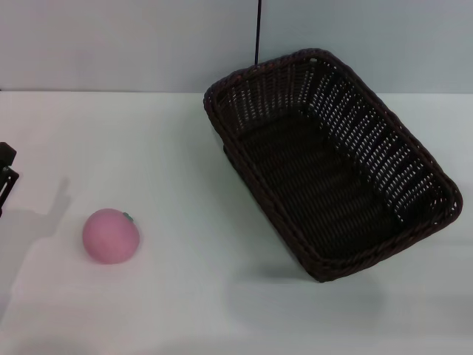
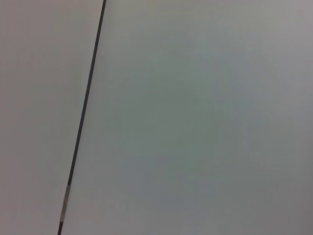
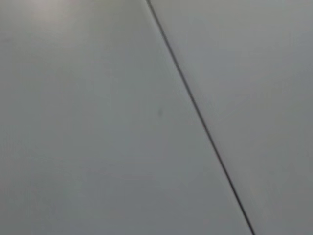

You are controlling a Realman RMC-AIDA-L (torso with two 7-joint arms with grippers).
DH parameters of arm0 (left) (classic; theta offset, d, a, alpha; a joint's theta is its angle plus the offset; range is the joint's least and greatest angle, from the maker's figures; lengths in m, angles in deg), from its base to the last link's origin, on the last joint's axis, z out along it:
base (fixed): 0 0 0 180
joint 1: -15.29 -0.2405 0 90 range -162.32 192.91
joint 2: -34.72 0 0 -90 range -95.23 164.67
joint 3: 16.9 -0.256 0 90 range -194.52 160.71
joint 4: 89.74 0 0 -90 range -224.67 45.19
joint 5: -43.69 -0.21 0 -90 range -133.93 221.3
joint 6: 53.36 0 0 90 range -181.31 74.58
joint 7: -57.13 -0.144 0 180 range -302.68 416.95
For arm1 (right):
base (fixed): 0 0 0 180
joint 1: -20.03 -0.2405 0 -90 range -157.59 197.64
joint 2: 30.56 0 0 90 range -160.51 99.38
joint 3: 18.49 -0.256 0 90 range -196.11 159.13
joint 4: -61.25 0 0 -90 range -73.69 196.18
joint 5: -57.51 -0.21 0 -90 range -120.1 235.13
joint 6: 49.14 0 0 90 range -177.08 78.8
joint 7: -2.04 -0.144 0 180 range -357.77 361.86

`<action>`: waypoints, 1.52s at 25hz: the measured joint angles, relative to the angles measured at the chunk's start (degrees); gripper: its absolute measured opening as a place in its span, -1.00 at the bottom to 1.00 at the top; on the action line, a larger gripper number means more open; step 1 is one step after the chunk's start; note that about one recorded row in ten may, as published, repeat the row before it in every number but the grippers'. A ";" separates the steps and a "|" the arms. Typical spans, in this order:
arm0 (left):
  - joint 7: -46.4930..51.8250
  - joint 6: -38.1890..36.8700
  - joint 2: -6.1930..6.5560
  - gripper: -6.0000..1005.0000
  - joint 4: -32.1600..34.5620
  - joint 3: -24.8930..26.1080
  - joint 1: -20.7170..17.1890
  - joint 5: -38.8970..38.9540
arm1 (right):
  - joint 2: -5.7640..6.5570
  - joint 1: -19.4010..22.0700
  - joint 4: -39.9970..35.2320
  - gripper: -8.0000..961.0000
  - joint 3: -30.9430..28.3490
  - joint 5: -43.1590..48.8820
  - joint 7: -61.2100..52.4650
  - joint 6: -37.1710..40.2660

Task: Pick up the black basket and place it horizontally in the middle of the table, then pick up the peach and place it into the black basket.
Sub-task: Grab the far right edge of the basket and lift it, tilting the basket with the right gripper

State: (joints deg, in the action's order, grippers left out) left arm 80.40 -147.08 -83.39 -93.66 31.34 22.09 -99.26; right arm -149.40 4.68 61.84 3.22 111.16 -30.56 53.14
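Note:
The black basket point(image 1: 332, 163) lies on the right half of the white table point(image 1: 185, 163). It is turned diagonally, with its long side running from back left to front right, and it holds nothing. The pink peach point(image 1: 111, 235) sits on the table at the front left, well apart from the basket, with its dark stem spot facing up and to the right. Only a dark part of my left gripper point(image 1: 6, 174) shows at the left edge of the head view, behind and to the left of the peach. My right gripper is out of view. Both wrist views show only a plain grey wall.
A grey wall stands behind the table's back edge, and a thin dark line point(image 1: 258, 29) runs up it above the basket. A thin dark line also crosses the left wrist view point(image 2: 85, 107) and the right wrist view point(image 3: 200, 117).

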 joint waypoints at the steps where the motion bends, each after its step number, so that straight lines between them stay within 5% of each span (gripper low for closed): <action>1: 0.06 -0.05 0.00 0.62 -0.06 0.02 0.18 0.01 | 0.21 0.66 -1.54 0.25 0.48 0.96 -1.26 0.01; 5: 0.07 -0.20 0.00 0.62 -0.37 0.03 0.26 0.03 | 0.45 4.51 -15.02 0.25 1.83 7.74 -14.14 -2.25; 10: 0.09 -0.38 0.01 0.62 -0.27 0.02 1.20 0.05 | 1.68 7.31 -38.86 0.25 1.00 23.97 -43.09 -7.21; 19: 0.12 -0.53 -0.03 0.62 -0.40 -0.11 2.24 0.04 | 2.81 4.85 -63.11 0.25 -0.97 42.46 -73.51 -6.16; 23: 0.12 -0.50 -0.01 0.62 -0.49 0.01 2.46 0.04 | 4.67 0.67 -76.72 0.25 -0.65 55.69 -90.71 -2.71; 29: 0.12 -0.17 -0.08 0.62 -0.03 -0.08 3.03 0.04 | 7.01 -6.80 -79.47 0.25 0.22 68.32 -101.02 1.71; 33: 0.12 -0.02 -0.13 0.62 -0.02 -0.08 3.02 0.04 | 9.12 -13.02 -72.89 0.25 3.83 75.18 -104.67 2.53; 38: 0.12 0.01 -0.33 0.62 -0.03 -0.08 2.28 0.04 | 9.73 -17.81 -65.13 0.24 8.09 79.44 -105.08 -0.15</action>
State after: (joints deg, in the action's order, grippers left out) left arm 80.52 -147.07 -83.72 -93.69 31.26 24.37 -99.22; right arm -139.67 -13.14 -3.29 11.30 190.60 -135.64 53.00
